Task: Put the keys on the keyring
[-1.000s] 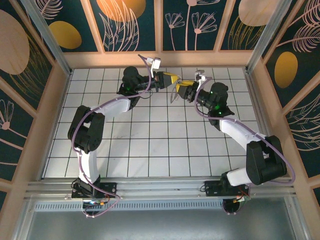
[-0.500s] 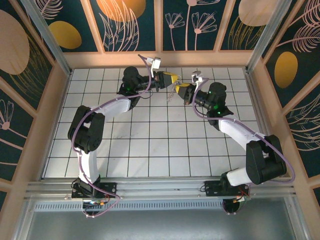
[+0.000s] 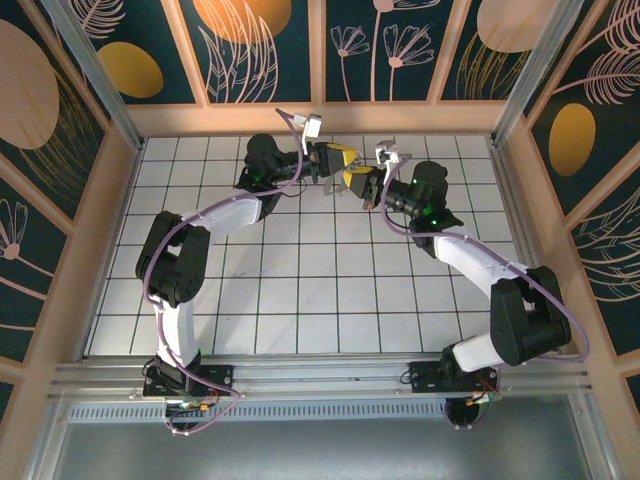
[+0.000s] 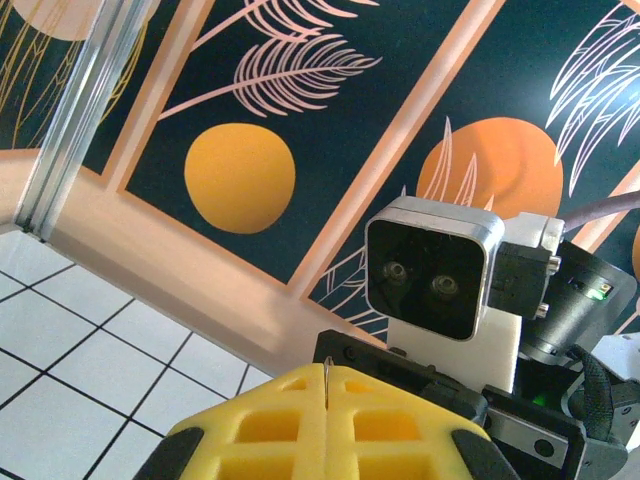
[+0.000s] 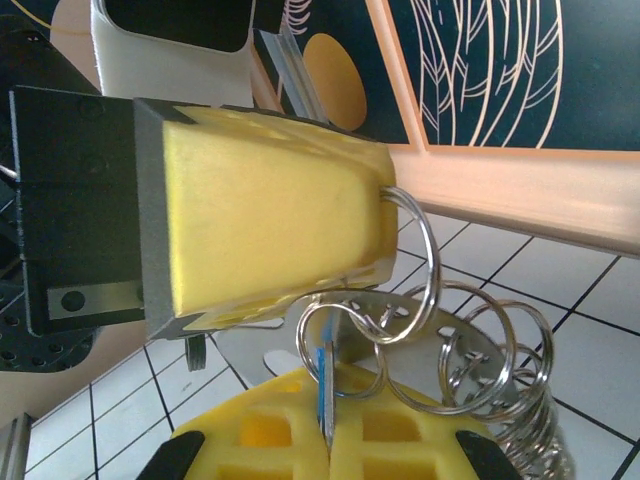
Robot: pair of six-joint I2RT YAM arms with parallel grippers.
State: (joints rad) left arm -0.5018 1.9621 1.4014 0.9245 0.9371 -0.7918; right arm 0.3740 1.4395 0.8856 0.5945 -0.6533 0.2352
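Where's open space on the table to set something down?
The tiled table is bare between the left arm and right arm, and in both far corners. Crowded at far centre, where the left gripper holding the keyring meets the right gripper holding the blue key.

No words, numbers or brand names could be read anywhere in these pictures. The wall panels [image 3: 255, 60] had painted leaves and orange circles on them, but no letters. The gray camera box [image 4: 432, 275] on the wrist had a plain face with no label that could be made out.
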